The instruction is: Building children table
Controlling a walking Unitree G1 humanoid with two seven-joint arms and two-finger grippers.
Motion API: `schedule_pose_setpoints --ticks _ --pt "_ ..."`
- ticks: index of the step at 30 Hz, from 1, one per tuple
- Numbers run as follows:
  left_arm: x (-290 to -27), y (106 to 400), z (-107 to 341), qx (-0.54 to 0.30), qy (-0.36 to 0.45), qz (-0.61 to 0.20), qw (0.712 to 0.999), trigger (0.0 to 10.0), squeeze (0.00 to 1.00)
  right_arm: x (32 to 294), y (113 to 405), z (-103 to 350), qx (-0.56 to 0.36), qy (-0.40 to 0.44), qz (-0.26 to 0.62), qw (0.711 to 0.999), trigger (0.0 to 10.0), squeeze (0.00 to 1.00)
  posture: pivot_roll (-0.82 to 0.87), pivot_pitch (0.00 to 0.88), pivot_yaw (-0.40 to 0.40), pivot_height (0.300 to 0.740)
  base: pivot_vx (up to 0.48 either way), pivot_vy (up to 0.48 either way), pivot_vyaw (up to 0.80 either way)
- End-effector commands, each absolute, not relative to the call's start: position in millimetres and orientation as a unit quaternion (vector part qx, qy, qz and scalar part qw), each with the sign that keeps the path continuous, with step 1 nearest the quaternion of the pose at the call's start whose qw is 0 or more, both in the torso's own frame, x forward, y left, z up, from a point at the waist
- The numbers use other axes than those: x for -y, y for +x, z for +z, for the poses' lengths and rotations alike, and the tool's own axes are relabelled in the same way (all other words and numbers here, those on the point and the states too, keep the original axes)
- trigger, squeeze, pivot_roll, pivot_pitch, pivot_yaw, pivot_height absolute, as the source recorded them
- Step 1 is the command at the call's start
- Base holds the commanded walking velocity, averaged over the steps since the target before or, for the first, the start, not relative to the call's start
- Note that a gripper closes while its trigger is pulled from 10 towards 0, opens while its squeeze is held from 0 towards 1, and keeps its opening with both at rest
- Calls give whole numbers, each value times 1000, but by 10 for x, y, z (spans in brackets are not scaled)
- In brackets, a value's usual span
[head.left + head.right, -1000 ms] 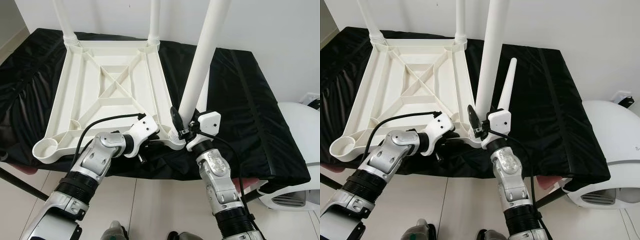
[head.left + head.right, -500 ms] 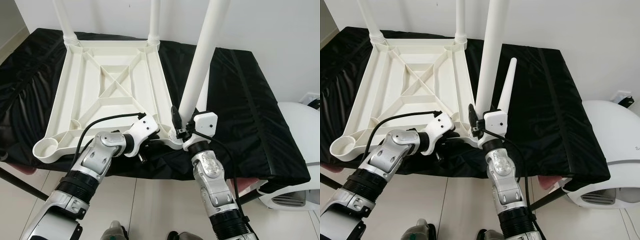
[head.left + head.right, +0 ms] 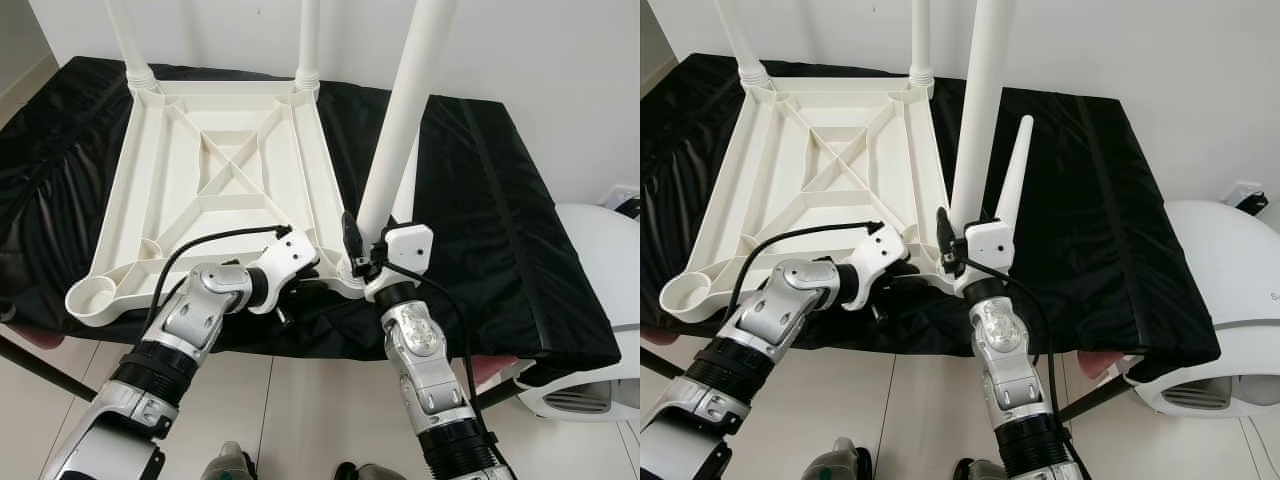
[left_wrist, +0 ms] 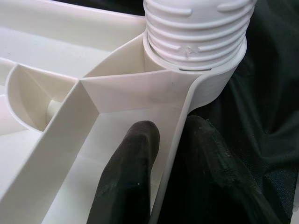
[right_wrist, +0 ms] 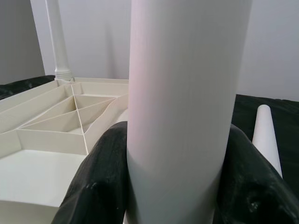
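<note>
My left claw (image 4: pixel 161 182) pinches the upturned tabletop's (image 3: pixel 215 160) rim, my right claw (image 5: pixel 173 186) clamps the leg (image 3: pixel 400 110) standing in its near corner socket, the wrist having rotated since a second ago, so threading progresses.

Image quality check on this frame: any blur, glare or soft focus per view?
Eye views: sharp, evenly lit, no motion blur; black cloth keeps its fold detail. Left wrist view: threads of the leg base crisp, the nearer black fingers soft. Right wrist view: the gripped leg near-featureless white, fingers blurred, background tabletop sharper.
</note>
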State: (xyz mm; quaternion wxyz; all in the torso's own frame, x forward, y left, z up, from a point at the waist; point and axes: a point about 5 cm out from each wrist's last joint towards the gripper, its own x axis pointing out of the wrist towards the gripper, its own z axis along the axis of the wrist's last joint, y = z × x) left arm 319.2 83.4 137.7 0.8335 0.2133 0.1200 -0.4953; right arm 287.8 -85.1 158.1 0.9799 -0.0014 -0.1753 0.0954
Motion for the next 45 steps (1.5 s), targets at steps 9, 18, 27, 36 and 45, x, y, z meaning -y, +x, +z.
schedule_pose_setpoints --ticks 9,18,27,36,45 --pt "-814 3283 1564 -82 225 -482 843 10000 0 904 2852 1364 127 -16 72 989 10000 0 70 53 -47 740 0 0 0" --pt "-832 3290 1567 -83 225 -478 845 10000 0 924 2836 1415 142 -16 81 986 10000 0 71 64 -48 740 0 0 0" --pt "-839 3298 1576 -82 226 -478 844 10000 0 939 2833 1401 140 -17 81 987 10000 0 70 66 -46 740 0 0 0" --pt "-838 3304 1585 -80 227 -479 844 10000 0 952 2842 1408 142 -5 98 985 10000 1000 71 58 -49 740 0 0 0" --pt "-838 3318 1603 -78 228 -478 845 10000 0 987 2910 1430 138 11 132 981 10000 820 67 59 -42 740 0 0 0"
